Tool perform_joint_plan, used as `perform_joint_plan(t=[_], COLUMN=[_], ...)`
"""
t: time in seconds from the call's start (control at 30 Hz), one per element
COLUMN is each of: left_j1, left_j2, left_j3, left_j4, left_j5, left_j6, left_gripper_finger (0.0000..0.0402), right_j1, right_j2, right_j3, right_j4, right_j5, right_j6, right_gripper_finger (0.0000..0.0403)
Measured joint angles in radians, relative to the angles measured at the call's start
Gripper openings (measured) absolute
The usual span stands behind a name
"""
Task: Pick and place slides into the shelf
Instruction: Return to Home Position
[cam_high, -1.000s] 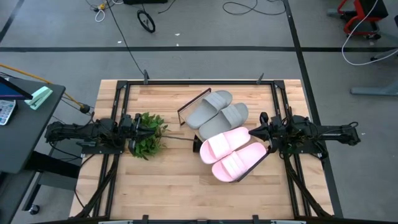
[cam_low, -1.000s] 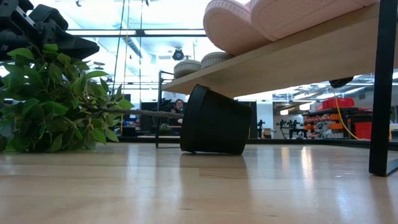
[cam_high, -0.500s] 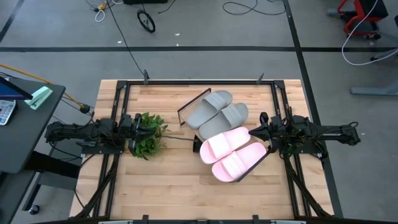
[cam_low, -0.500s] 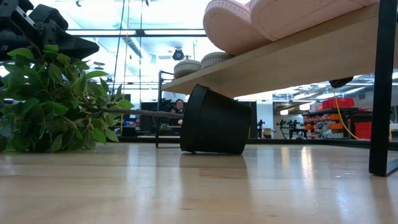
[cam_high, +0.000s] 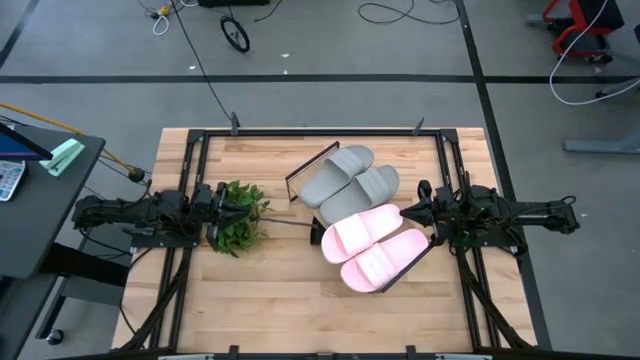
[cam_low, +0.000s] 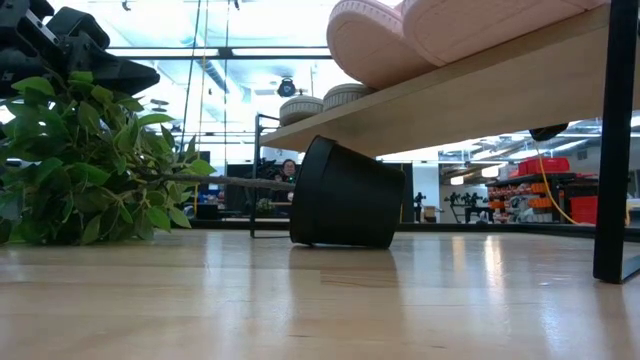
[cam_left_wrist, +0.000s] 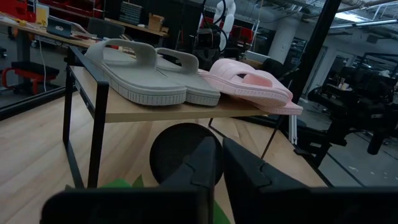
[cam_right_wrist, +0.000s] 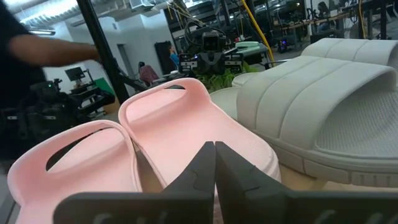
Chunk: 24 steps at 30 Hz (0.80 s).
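Slides (cam_high: 375, 190): four counted, all lying on the shelf (cam_low: 450, 100), none held. Grey pair (cam_high: 340, 170) at the shelf's 11 o'clock end, pink pair (cam_high: 372, 250) at its 5 o'clock end; pairs touching, straps up. Shelf set slantwise near the middle of the table (cam_high: 270, 300), raised on a dark frame (cam_low: 610, 140). Beneath it, a black pot (cam_low: 345, 195) tipped on its side, with the plant (cam_high: 235, 222) trailing out toward 9 o'clock.

Left gripper (cam_left_wrist: 219, 144): low over the plant, at 9 o'clock of the shelf, apart from the slides; fingers pressed together, clamped on nothing. Right gripper (cam_right_wrist: 215, 148): at 3 o'clock of the shelf, just beside the pink pair; fingers together likewise, empty.

Step in hand, by judgement: placing finished, both arms already at rest. Progress judged at or near the end.

Next move, by judgement: none needed, both arms to stay still, with no sweep across the shelf. Any move would demand most care on the right, given the closeness to the pink pair; a nudge there likely to shift a slide off the shelf.
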Motion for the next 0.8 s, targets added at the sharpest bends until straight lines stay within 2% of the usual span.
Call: perform_joint_plan(t=[0.23,0.6,0.8], left_j1=[0.000,0.000,0.000], left_j2=[0.000,0.000,0.000], left_j3=[0.000,0.000,0.000], left_j4=[0.000,0.000,0.000], left_j5=[0.000,0.000,0.000], left_j6=[0.000,0.000,0.000], left_gripper_finger=[0.0025,0.0040,0.0035], right_j1=[0.000,0.000,0.000], right_j2=[0.000,0.000,0.000], right_j3=[0.000,0.000,0.000], right_j4=[0.000,0.000,0.000], right_j5=[0.000,0.000,0.000], right_j6=[0.000,0.000,0.000], right_gripper_finger=[0.0015,0.0014,0.0014])
